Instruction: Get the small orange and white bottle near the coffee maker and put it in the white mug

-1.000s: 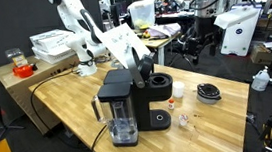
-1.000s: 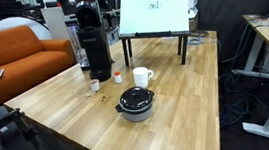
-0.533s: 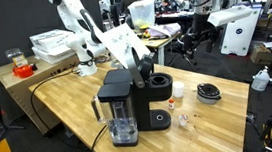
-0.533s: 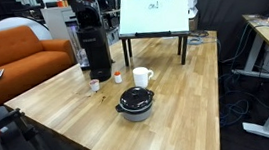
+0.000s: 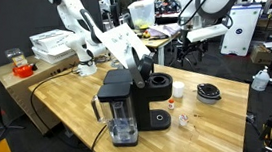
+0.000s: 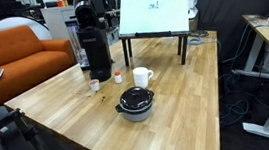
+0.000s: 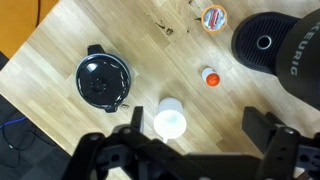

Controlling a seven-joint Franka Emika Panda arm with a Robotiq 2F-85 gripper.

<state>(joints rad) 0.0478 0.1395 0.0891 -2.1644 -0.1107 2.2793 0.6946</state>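
Note:
The small orange and white bottle (image 7: 210, 77) stands upright on the wooden table between the black coffee maker (image 7: 283, 52) and the white mug (image 7: 169, 121). It also shows in both exterior views (image 6: 118, 77) (image 5: 171, 104). The mug (image 6: 142, 77) (image 5: 178, 88) is upright and looks empty. My gripper (image 7: 198, 125) is open and empty, high above the table, with its jaws spread wide; the mug lies just inside the left finger and the bottle beyond the fingertips. In an exterior view the gripper (image 6: 92, 4) hovers over the mug.
A grey pot with a black lid stands beside the mug. A second small item with an orange rim (image 7: 213, 17) (image 6: 94, 85) stands near the coffee maker. A whiteboard (image 6: 154, 10) stands at the back of the table (image 6: 179, 111).
My gripper has moved down and sideways, over the mug. The bottle, mug and pot have not moved.

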